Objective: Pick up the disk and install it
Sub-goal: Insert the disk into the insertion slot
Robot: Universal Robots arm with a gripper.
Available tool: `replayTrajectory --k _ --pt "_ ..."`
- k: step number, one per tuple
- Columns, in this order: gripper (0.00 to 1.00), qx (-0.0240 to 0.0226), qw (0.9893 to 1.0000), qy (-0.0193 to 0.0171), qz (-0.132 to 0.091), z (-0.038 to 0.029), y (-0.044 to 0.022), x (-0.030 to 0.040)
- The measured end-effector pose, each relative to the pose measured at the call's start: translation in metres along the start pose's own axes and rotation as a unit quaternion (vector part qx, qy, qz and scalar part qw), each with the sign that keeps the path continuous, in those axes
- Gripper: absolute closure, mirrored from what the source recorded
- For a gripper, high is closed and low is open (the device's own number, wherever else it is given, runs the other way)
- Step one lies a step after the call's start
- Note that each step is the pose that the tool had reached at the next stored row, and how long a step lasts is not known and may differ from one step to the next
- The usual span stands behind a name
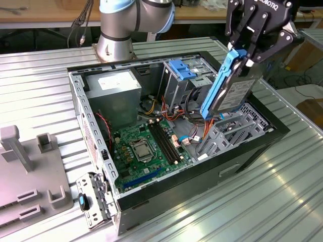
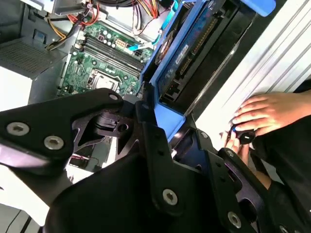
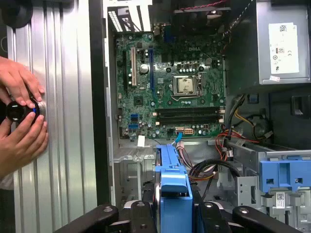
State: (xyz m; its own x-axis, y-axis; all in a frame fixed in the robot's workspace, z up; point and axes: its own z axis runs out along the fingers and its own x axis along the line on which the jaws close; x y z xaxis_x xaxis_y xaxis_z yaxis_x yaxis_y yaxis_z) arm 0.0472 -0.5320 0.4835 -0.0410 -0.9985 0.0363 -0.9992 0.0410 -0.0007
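I go from the big things down. The ribbed metal table (image 1: 282, 201) carries the open computer case (image 1: 242, 164), which lies on its side and takes up the middle of the exterior view. Inside it, the grey power supply (image 1: 113, 93) sits toward the upper left. The green motherboard (image 1: 146, 148) lies below that, and the grey drive cage (image 1: 237, 132) is on the right.

The disk (image 1: 237, 93) hangs in the upper right of the exterior view, above that cage. It is tilted, with its lower end near the cage but, as far as I can judge, not yet in it. The gripper (image 1: 243, 58) has its fingers clamped on the disk's upper end, across the blue carrier rails.

My worries from here:
- The hold is at one end only, so a nudge on the low corner could pivot the disk in the pads.
- The tilt means the rails may meet the cage edge instead of its guides and jam.
- The orange and red cables (image 1: 194, 126) lie just beside the lower corner (an easy snag).
- A person's hands (image 3: 22, 141) rest on a black knob (image 3: 17, 110) on the table beside the case, near the arm's working space.
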Motion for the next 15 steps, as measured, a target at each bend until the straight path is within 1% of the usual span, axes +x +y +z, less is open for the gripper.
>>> replayTrajectory --k 1,7,10,11,15 --pt "0.63 0.0002 1.0 0.0 -0.006 0.0068 -0.0153 0.0074" --pt "0.63 0.0002 1.0 0.0 -0.006 0.0121 -0.0244 0.0139" --pt "0.63 0.0002 1.0 0.0 -0.006 0.0133 -0.0254 0.0178" --pt "0.63 0.0002 1.0 -0.0001 -0.006 0.0146 -0.0255 0.0188" --pt "0.63 0.0002 1.0 -0.0001 -0.006 0.021 -0.0257 0.0192"
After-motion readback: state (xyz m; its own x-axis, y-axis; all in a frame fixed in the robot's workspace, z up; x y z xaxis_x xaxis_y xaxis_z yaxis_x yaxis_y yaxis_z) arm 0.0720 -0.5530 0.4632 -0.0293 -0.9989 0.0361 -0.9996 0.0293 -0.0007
